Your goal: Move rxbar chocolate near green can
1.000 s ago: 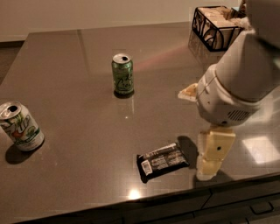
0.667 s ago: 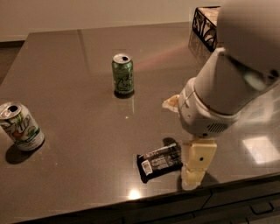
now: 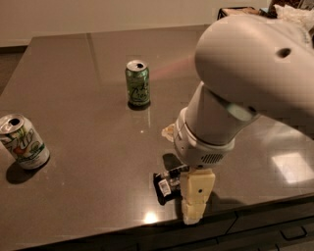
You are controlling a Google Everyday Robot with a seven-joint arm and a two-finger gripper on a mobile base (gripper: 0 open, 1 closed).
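Observation:
The rxbar chocolate (image 3: 165, 187), black-wrapped with a white label patch, lies flat near the table's front edge, its right part hidden behind my arm. My gripper (image 3: 184, 182) hangs down over it, open, with the near cream finger (image 3: 196, 197) in front of the bar and a bit of the far finger (image 3: 169, 131) showing behind the wrist. The green can (image 3: 138, 83) stands upright further back and to the left, well apart from the bar.
A white can with a green-and-red logo (image 3: 23, 142) stands tilted at the left edge. A dark basket (image 3: 234, 11) sits at the back right corner. The dark table (image 3: 73, 98) ends just in front of the bar, with drawers (image 3: 274, 230) below.
My arm has swung left and forward, and the gripper has moved from the bar's right end to over its middle. The bar and both cans have not moved.

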